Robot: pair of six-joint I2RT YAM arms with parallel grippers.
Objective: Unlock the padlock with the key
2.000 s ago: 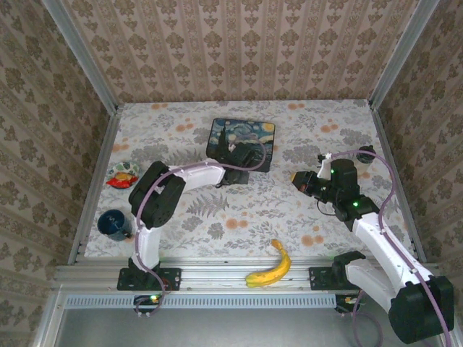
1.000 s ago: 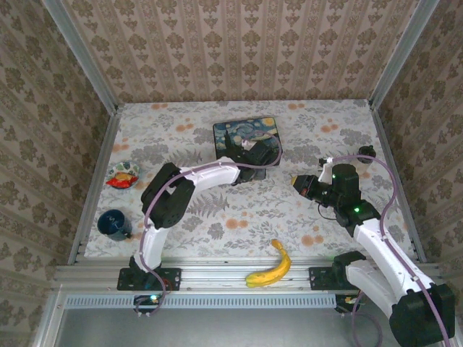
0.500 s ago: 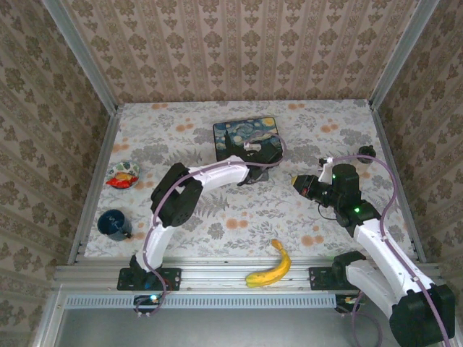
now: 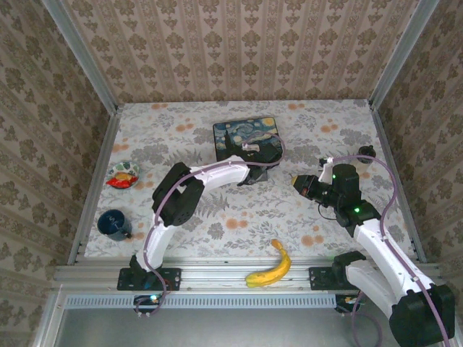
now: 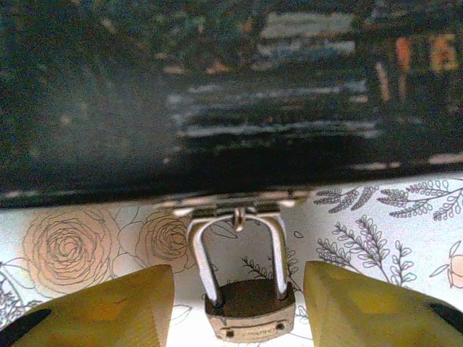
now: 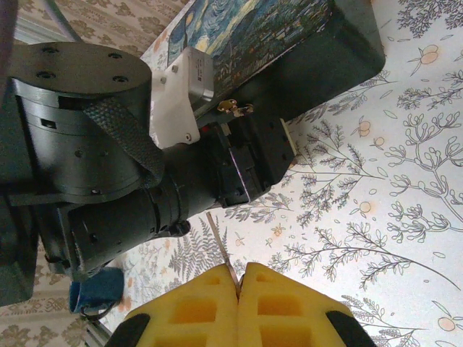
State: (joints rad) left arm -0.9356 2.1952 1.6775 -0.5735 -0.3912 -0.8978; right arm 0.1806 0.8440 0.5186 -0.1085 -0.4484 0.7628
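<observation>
1. Right gripper (image 6: pixel 239 278): pads clenched on the key (image 6: pixel 219 242), its thin blade poking out ahead.
2. Left gripper (image 5: pixel 239 269): jaws apart, astride the padlock (image 5: pixel 249 314), touching neither side. It should pinch the brass body squarely and keep the keyhole end exposed.
3. Padlock: hooked through the hasp at the front of the starry-night tin (image 5: pixel 181 94).
4. Obstruction: the left wrist housing (image 6: pixel 79 123) sits between key and lock.
5. Banana (image 4: pixel 271 266), blue cup (image 4: pixel 113 224): well apart.

tin (image 5: pixel 217 94) behind padlock (image 5: pixel 249 314), fingers (image 5: pixel 108 307) flanking it, open table (image 4: pixel 239 210) nearby
</observation>
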